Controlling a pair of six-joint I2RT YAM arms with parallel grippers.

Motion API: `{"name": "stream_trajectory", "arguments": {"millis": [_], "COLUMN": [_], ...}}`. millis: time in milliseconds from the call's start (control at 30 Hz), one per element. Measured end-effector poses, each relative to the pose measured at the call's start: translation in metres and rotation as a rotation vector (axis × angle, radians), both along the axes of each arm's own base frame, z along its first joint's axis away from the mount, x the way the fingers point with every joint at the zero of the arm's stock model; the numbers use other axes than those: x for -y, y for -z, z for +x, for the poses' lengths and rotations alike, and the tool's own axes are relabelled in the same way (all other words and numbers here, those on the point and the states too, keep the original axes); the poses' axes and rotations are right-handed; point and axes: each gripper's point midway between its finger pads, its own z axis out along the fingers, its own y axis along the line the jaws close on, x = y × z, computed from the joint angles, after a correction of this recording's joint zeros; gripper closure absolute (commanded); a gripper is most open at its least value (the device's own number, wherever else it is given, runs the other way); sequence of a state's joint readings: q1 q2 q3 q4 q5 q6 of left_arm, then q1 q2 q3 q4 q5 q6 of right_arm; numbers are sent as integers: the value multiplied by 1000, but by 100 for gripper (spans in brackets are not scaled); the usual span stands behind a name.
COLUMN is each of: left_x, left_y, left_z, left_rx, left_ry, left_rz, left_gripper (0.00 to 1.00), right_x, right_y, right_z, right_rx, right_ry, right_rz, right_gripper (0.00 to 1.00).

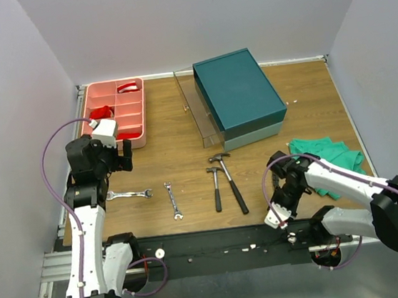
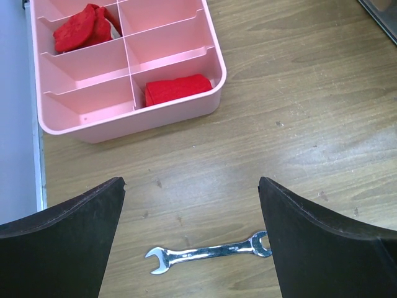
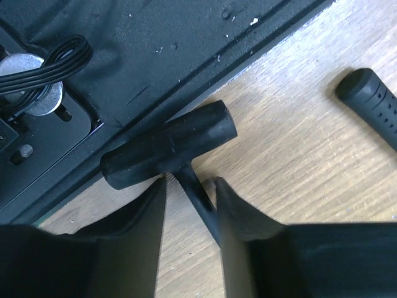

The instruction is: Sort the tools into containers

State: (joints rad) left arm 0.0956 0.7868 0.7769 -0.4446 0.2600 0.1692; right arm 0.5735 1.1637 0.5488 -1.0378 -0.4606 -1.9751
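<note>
The left tool (image 2: 191, 183) hangs over the counter (image 1: 309, 107) with its jaws spread wide and nothing between them. A silver wrench (image 2: 211, 252) lies flat on the wood directly under that gap. It runs crosswise from one finger toward the other, and one open end is just beside the finger on the right side of the wrist view. Beyond the fingertips sits the pink tray (image 2: 127, 118), a little left of the tool's centre line. A red piece (image 2: 177, 89) lies in the corner compartment nearest the tool, and another (image 2: 80, 26) in a compartment farther back.

The right tool (image 3: 191, 181) is drawn in narrow and is closing around the black hammer's thin shaft, just below the head. The head lies crosswise just past the fingertips, at the counter's near edge where the wood meets the black rail (image 3: 155, 49). Off to one side of this tool, the dark end of another hammer handle (image 3: 372, 105) rests on the wood, well apart from the fingers.

In the top view, the second wrench (image 1: 173, 200) and the two claw hammers (image 1: 216, 189) (image 1: 234, 188) lie on the counter between the two tools. The teal box (image 1: 239, 94) and its clear tray (image 1: 196, 113) stand far beyond them. The green cloth (image 1: 329, 157) lies near the right arm.
</note>
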Motion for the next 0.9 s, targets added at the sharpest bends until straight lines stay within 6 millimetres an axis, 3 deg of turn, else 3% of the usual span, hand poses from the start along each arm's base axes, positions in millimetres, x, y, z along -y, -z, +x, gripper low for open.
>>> {"name": "stream_trajectory", "arguments": {"millis": [67, 100, 200, 367, 467, 533, 633, 800, 867, 900], "left_x": [-2, -2, -5, -1, 10, 18, 22, 22, 22, 22], "left_y": [0, -1, -1, -1, 2, 7, 9, 8, 8, 7], "left_z": [0, 0, 0, -1, -1, 0, 1, 3, 3, 3], "left_rx": [1, 1, 0, -3, -17, -35, -46, -40, -37, -36], "left_ry": [-6, -10, -22, -2, 50, 82, 98, 98, 96, 95], "left_rz": [-7, -9, -24, -50, -67, -76, -81, -81, -86, -88], "left_gripper": [1, 1, 1, 1, 1, 1, 1, 1, 1, 1], "right_x": [-1, -2, -2, -7, -23, -44, -81, -139, -165, -173], "right_y": [1, 1, 3, -3, -32, -73, -153, -264, -298, -306], "right_z": [0, 0, 0, 6, 21, 38, 61, 85, 102, 108], "right_rx": [-16, -23, -36, -4, 64, 130, 188, 12, -102, -144], "right_ry": [-15, -18, -24, -25, -16, 18, 105, 350, 469, 515], "right_rz": [-15, -21, -40, -16, 58, 164, 359, 618, 718, 742], "right_gripper": [75, 85, 96, 99, 99, 99, 99, 99, 99, 99]}}
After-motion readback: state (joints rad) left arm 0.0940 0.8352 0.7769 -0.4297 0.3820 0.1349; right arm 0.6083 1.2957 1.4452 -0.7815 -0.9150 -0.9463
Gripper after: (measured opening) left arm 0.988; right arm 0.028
